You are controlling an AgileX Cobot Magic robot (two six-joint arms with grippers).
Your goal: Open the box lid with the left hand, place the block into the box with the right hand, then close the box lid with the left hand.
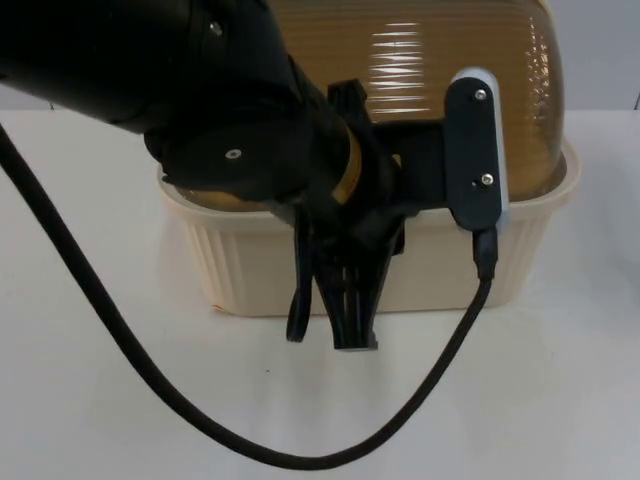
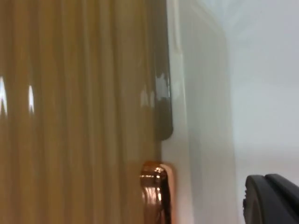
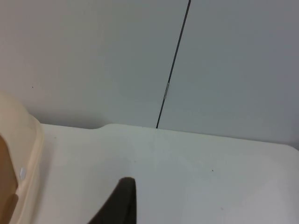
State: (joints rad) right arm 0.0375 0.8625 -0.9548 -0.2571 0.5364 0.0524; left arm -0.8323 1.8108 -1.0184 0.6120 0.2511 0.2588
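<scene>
The left end effector hangs in front of the cream ribbed plastic box, its black fingers pointing down at the white desk; they are shut. The box's amber ribbed translucent lid sits atop it. Beside the box's rim, the right end effector's fingertip hovers over the desk.

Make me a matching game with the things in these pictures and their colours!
Things:
1. box lid
2. box base
3. left end effector
4. table

Colours:
A. white
B. black
C. see-through amber-brown
D. cream

Pairs: 1-C, 2-D, 3-B, 4-A
</scene>
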